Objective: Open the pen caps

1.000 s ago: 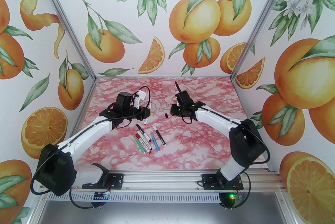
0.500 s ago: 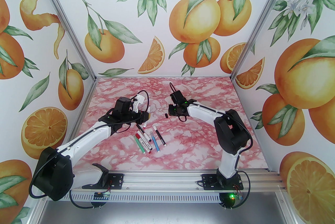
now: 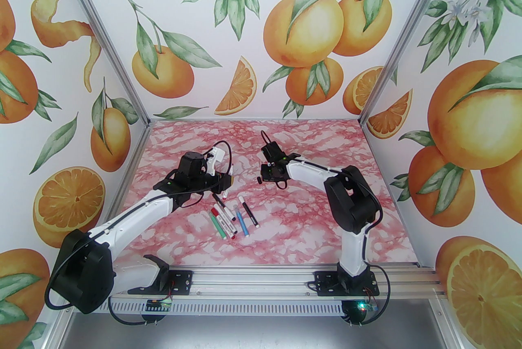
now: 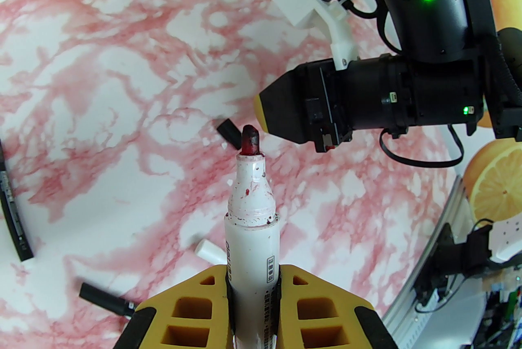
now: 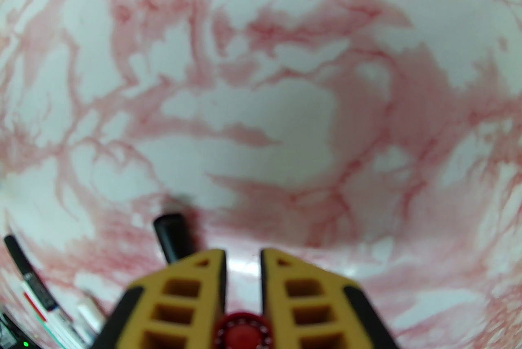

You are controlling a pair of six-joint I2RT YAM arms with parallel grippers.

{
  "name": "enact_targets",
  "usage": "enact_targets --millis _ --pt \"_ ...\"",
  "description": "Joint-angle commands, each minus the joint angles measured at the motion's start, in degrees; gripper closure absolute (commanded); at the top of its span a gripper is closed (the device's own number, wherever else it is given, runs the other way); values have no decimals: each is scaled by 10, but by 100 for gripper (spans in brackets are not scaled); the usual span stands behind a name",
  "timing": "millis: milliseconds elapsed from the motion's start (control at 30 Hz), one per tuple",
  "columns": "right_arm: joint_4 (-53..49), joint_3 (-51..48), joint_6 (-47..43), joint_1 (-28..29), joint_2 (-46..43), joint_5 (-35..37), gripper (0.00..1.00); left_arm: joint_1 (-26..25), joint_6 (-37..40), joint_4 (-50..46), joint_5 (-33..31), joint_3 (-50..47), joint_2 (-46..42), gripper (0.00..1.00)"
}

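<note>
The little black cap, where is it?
In the top view, the black cap lies on the table between the red pen and the right gripper, nearer the gripper.

My left gripper (image 4: pixel 253 272), bottom centre of its wrist view, clamps the pen (image 4: pixel 252 225). Right gripper (image 5: pixel 242 253), bottom centre: fingers a narrow slit apart. Overhead, left arm (image 3: pixel 134 213) stretched, right arm (image 3: pixel 310 172) sharply elbowed.

High rear camera overlooks table (image 3: pixel 310 225); wrist cameras view it closely.
</note>
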Motion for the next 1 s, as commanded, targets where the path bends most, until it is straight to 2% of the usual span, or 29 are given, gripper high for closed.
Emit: enact_targets --millis 0,967 --pt "-12 24 2 3 19 15 81 -2 10 3 -9 -2 -19 95" --pt "-40 64 13 12 67 23 75 -1 15 13 -19 -18 -32 95"
